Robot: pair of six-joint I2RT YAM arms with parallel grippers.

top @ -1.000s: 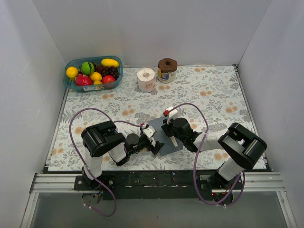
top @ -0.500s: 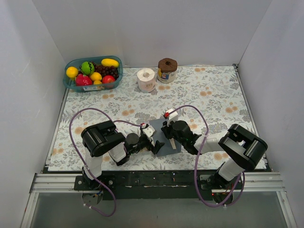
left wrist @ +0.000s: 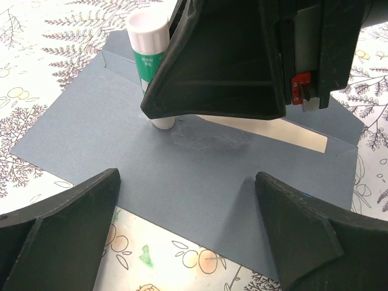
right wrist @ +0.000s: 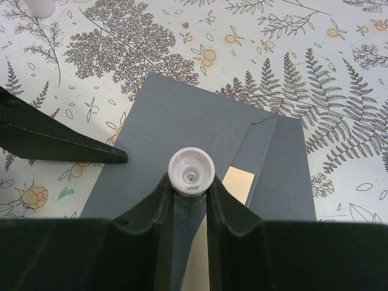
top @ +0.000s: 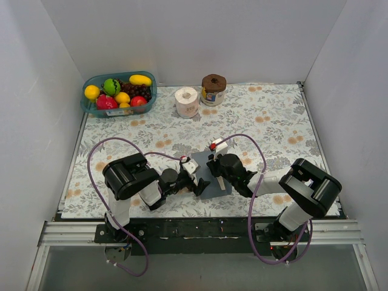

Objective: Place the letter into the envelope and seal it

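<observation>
Looking down from above, the left gripper [top: 199, 183] and the right gripper [top: 219, 177] sit close together over the envelope [top: 212, 190]. It lies flat on the floral table cover [top: 273, 115], near the front edge and between the two arms. Along the back stand a basket of fruit [top: 151, 85], a paper roll [top: 187, 101] and a brown-lidded jar [top: 213, 89].

From the left wrist, the left gripper's fingers [left wrist: 66, 236] are spread wide at the envelope's near edge and hold nothing. Whether they touch the paper cannot be told. The right gripper stands a glue stick [left wrist: 149, 48] upright, its lower end on the grey paper just beside a shiny smear [left wrist: 209, 138]. The letter [left wrist: 273, 132] shows as a cream strip between grey layers, just beyond the smear.

From the right wrist, the right gripper's fingers pinch the glue stick from both sides, its white round end facing the camera. A small cream patch of the letter peeks out beside a grey fold.
</observation>
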